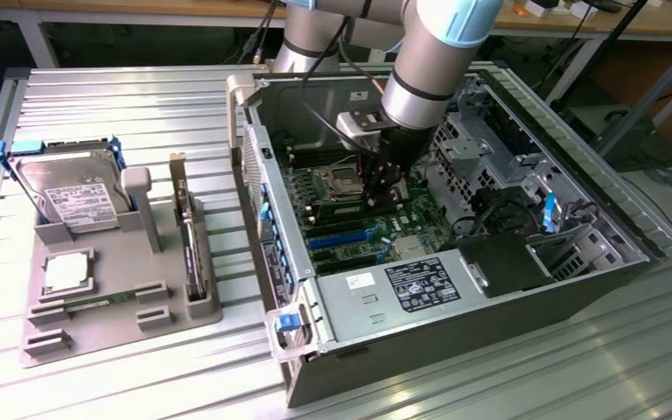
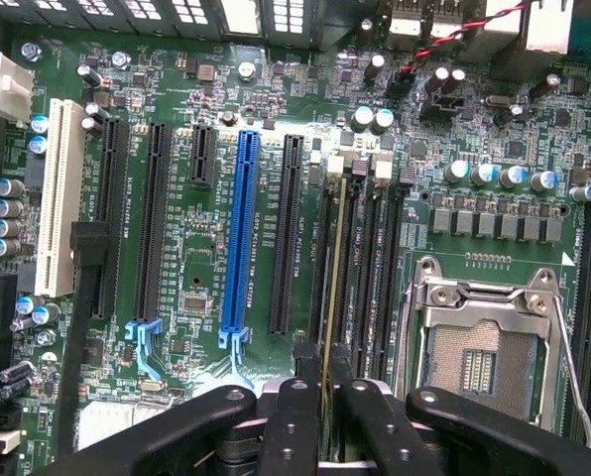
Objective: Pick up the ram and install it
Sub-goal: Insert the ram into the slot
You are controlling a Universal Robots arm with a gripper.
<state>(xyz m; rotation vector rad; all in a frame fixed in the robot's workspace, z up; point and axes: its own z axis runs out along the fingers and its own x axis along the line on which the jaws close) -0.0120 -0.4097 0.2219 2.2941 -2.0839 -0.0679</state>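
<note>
As the wrist view shows, fingers [image 2: 295, 421] clamp the ram [image 2: 329, 297] over a slot [image 2: 318, 248].

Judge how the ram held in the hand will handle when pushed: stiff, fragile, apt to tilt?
Probably stiff: the ram shows as a straight thin edge in the hand, without sag. Likely light, being so thin. Pushed askew over the narrow memory slots, it could tilt or bind.

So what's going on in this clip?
The arm is down inside the open computer case. Its gripper holds the ram edge-on, lined up with the memory slots beside the processor socket. Whether the stick is already seated in a slot is not clear.
</note>
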